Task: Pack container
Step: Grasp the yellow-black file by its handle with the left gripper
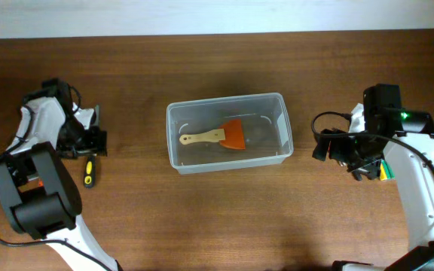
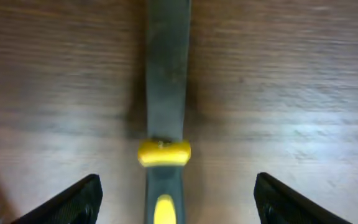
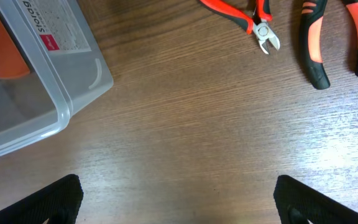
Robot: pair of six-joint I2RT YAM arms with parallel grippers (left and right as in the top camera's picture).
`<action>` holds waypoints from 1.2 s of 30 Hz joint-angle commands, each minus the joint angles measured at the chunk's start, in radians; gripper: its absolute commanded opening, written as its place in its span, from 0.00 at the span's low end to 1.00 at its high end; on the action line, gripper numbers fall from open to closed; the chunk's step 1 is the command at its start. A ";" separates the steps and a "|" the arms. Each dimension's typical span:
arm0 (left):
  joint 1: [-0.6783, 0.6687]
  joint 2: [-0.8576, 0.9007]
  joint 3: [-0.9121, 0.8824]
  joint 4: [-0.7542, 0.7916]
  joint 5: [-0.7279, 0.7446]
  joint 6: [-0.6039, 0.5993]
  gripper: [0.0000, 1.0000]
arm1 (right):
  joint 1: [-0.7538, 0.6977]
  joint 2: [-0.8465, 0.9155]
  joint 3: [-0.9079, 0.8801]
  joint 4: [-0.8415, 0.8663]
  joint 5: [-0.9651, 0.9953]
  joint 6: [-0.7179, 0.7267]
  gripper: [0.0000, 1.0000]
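**Both grippers open, tub sits mid-table**

I've got the container (image 1: 228, 132) near the centre of the table (image 1: 202, 226), between the two arms, long side running left to right. Inside it lies a scraper (image 1: 218, 136) w/ wooden handle and orange blade.

Left gripper (image 2: 179, 202): fingers spread wide, one on each side of a tool (image 2: 166, 81) lying flat on the wood. It has a dark flat blade, yellow collar and black-and-yellow handle. Neither finger is touching it.

Right gripper (image 3: 179, 202): fingers also apart, nothing between them but bare wood. The container's corner shows at upper left of the wrist cam. Small red-handled cutters (image 3: 247, 15) and orange-and-black pliers (image 3: 334, 31) lie on the table past the fingers — both outside the container.
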 commanded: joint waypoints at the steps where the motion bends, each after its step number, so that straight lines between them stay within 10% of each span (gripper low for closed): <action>1: 0.001 0.001 -0.058 0.058 -0.010 0.003 0.80 | -0.007 -0.005 0.013 0.003 0.010 -0.009 0.99; 10: 0.001 0.003 -0.136 0.137 -0.030 -0.022 0.76 | -0.007 -0.005 0.013 0.002 0.010 -0.009 0.99; 17: 0.001 0.004 -0.143 0.140 -0.034 -0.022 0.27 | -0.007 -0.005 0.013 0.003 0.010 -0.009 0.99; 25: 0.000 0.001 -0.111 0.129 -0.031 -0.021 0.09 | -0.007 -0.005 0.013 0.002 0.010 -0.009 0.99; 36: -0.163 -0.062 0.748 -0.256 0.222 -0.010 0.02 | -0.007 -0.005 0.013 -0.005 0.009 -0.009 0.99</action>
